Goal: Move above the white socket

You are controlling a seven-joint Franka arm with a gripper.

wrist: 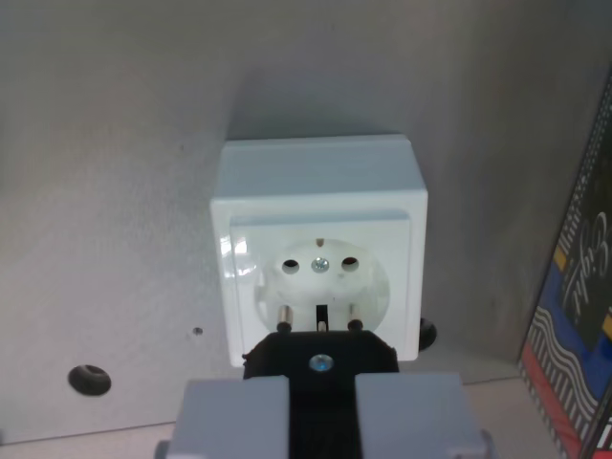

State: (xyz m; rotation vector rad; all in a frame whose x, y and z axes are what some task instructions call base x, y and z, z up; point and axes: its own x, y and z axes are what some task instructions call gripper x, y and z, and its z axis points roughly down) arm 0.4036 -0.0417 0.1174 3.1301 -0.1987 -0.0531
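The white socket [320, 249] is a square box with a round recess, two pin holes and a centre screw, mounted on a grey surface in the middle of the wrist view. My gripper [321, 406] is at the bottom edge, its two grey fingers [234, 413] shut on a black plug [321, 356]. The plug's two metal pins and earth slot point toward the lower rim of the socket's recess, just short of the pin holes. The plug hides the socket's lower edge.
A patterned black, red and blue board [579, 316] stands along the wrist view's right edge. The grey surface [115, 191] has a black hole [89, 379] at lower left, a tiny hole [197, 332] and another black hole [426, 333] by the socket's right corner.
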